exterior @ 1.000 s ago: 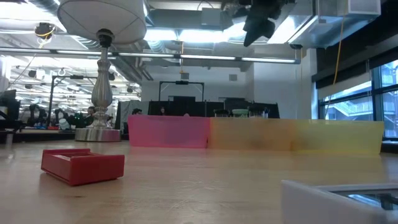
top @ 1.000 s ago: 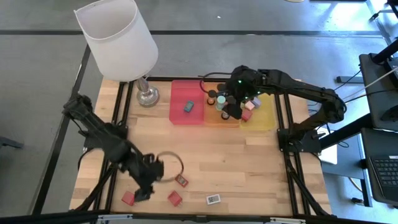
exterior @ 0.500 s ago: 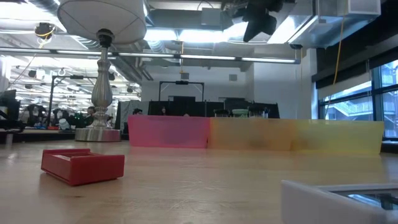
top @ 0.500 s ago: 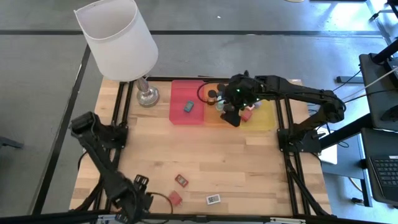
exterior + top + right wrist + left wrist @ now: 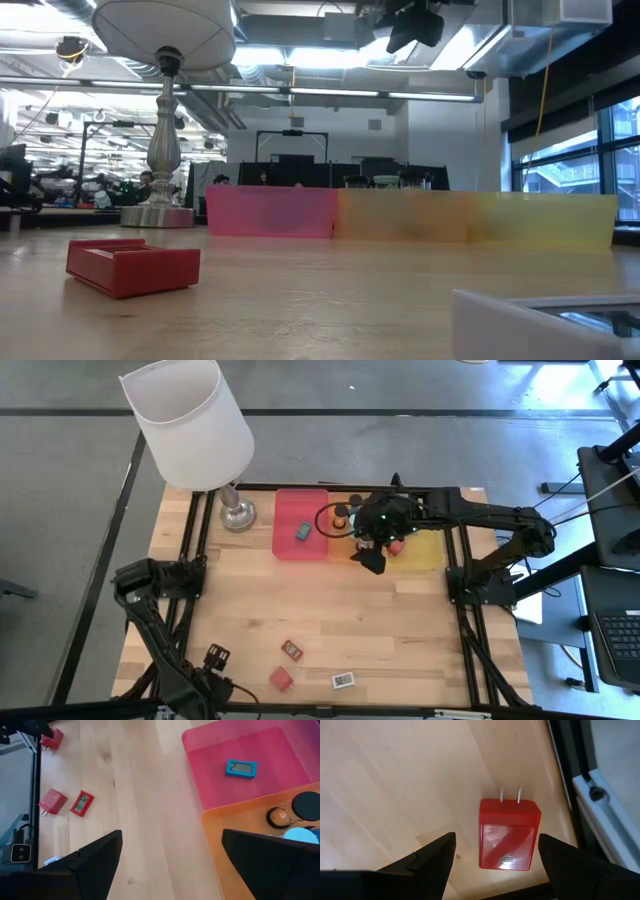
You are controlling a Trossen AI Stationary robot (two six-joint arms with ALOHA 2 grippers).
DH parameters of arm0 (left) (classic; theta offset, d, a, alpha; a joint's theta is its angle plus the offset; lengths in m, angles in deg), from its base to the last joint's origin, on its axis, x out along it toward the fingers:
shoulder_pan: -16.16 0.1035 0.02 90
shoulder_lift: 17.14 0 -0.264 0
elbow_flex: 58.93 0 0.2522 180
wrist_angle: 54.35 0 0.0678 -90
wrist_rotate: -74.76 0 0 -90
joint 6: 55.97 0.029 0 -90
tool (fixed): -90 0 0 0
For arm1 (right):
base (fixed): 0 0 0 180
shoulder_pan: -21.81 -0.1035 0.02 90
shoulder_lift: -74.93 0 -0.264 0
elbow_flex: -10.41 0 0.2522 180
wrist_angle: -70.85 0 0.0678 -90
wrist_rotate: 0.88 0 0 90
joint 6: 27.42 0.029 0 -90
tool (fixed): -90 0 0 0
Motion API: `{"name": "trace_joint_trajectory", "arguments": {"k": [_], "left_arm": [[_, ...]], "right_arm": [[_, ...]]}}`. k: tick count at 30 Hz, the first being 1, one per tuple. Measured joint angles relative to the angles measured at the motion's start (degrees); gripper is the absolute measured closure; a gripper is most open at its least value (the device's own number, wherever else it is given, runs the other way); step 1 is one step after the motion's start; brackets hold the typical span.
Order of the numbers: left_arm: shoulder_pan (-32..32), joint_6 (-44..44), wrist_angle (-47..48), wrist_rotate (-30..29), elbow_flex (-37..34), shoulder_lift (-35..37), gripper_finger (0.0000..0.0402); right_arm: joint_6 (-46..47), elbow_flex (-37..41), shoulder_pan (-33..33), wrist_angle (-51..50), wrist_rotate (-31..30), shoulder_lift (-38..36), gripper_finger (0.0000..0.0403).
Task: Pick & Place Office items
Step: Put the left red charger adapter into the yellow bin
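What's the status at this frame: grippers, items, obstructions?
Left gripper open, low over red plug block at table's near-left corner. Right gripper open, empty, above orange tray. Nothing blocking.

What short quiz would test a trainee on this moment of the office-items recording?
1. True or false: the teal block lies in the red tray.
2. What shows on the wood between the open fingers of the left gripper in its wrist view? A) a red plug with two prongs B) a white block C) a black cylinder
3. Fill in: the right gripper is ___ and holds nothing.

Key: 1 true. 2 A. 3 open.
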Motion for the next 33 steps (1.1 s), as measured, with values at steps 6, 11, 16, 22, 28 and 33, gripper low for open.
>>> {"name": "trace_joint_trajectory", "arguments": {"k": [6,11,16,22,28,33], "left_arm": [[-1.64,0.00,-0.24,-1.36,0.00,-3.28,0.0121],[-1.82,-0.06,-0.21,-3.43,0.00,-6.04,0.0121],[-0.42,-1.66,-1.18,1.15,0.02,-7.11,0.0151],[2.19,-4.42,-1.96,4.79,0.00,-6.41,0.0196],[7.07,-9.28,0.70,-2.01,-0.05,-0.63,0.0196],[13.52,-16.03,4.20,-17.61,-0.05,9.79,0.0196]], "right_arm": [[0.05,0.00,-0.67,0.32,-0.02,0.00,0.0058],[0.17,0.00,-0.69,0.38,-0.02,0.00,0.0058],[0.17,0.00,-0.69,0.39,-0.02,0.00,0.0058],[0.17,0.00,-0.69,0.39,-0.44,0.00,0.0058],[0.01,0.02,-0.69,0.40,0.03,0.00,0.0058],[-1.95,0.02,-0.69,1.65,0.02,0.00,0.0058]]}}
